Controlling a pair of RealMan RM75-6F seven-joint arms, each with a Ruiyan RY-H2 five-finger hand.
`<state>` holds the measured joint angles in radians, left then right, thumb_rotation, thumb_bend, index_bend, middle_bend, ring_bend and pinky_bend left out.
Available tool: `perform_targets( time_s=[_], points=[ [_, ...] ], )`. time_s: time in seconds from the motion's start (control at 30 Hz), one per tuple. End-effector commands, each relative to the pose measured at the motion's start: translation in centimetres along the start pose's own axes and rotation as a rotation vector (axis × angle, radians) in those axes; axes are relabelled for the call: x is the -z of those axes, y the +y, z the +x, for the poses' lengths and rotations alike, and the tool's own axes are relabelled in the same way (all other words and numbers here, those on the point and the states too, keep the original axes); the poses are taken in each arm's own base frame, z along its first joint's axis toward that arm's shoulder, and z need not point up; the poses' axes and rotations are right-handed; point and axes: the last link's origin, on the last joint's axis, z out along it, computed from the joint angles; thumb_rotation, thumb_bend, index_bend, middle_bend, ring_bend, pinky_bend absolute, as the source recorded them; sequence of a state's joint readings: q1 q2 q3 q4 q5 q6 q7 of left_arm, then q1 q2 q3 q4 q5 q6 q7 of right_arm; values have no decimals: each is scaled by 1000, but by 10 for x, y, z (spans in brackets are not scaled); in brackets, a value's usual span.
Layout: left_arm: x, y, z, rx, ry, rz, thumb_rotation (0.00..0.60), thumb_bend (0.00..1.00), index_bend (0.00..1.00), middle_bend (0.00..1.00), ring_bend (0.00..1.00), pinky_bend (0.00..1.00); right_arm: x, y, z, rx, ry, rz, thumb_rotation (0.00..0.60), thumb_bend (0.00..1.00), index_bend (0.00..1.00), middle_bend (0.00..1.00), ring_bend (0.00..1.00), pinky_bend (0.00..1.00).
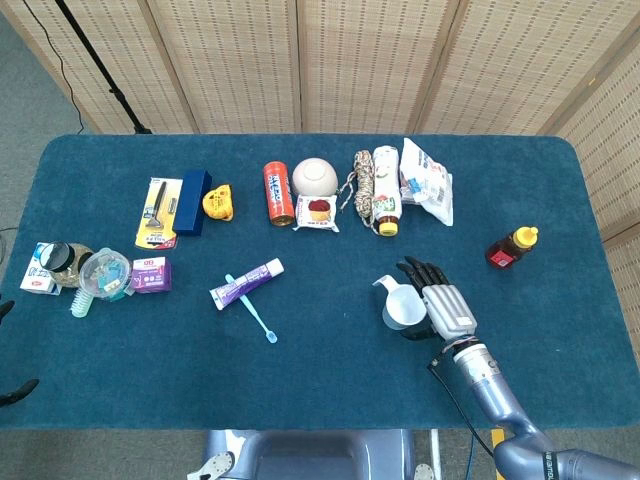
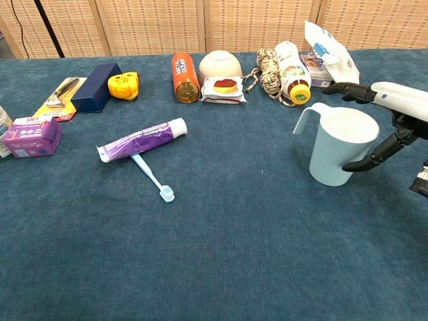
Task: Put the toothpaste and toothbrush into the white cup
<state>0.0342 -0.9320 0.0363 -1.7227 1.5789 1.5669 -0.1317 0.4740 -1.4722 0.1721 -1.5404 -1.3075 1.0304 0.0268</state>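
Note:
The white cup (image 1: 398,308) (image 2: 336,152) stands upright right of centre, handle toward the left. My right hand (image 1: 446,306) (image 2: 396,110) is right beside its right side, fingers spread behind the rim and thumb low in front, holding nothing. The purple toothpaste tube (image 1: 247,282) (image 2: 142,139) lies left of centre, with the light blue toothbrush (image 1: 256,313) (image 2: 153,176) partly under it, its head pointing toward me. Only dark fingertips of my left hand (image 1: 8,350) show at the far left edge, spread apart and empty.
A row along the back holds an orange can (image 1: 277,192), a bowl (image 1: 314,176), rope (image 1: 362,185), a bottle (image 1: 387,203) and a packet (image 1: 428,182). A honey bottle (image 1: 512,248) stands to the right of the cup. Boxes and a jar (image 1: 100,272) sit at the left.

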Motion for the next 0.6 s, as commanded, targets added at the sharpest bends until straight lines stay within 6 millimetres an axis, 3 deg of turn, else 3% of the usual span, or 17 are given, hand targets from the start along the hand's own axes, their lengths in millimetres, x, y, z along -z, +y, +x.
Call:
perform_targets(
  time_s=[0.03, 0.2, 0.37, 0.6],
  points=[
    [-1, 0, 0, 0, -2, 3, 600, 0, 0, 0, 0, 0, -6, -2, -1, -17, -5, 4, 600, 0, 0, 0, 0, 88],
    [-2, 0, -1, -2, -4, 6, 600, 0, 0, 0, 0, 0, -10, -3, -5, -54, -4, 26, 600, 0, 98, 15, 0, 266],
    [-2, 0, -1, -4, -8, 8, 600, 0, 0, 0, 0, 0, -10, -6, -8, -95, 1, 63, 600, 6, 292, 166, 71, 446],
    [-2, 0, -1, -3, -11, 7, 600, 0, 0, 0, 0, 0, -9, -10, -8, -89, 32, 125, 600, 323, 454, 329, 218, 570]
  ],
)
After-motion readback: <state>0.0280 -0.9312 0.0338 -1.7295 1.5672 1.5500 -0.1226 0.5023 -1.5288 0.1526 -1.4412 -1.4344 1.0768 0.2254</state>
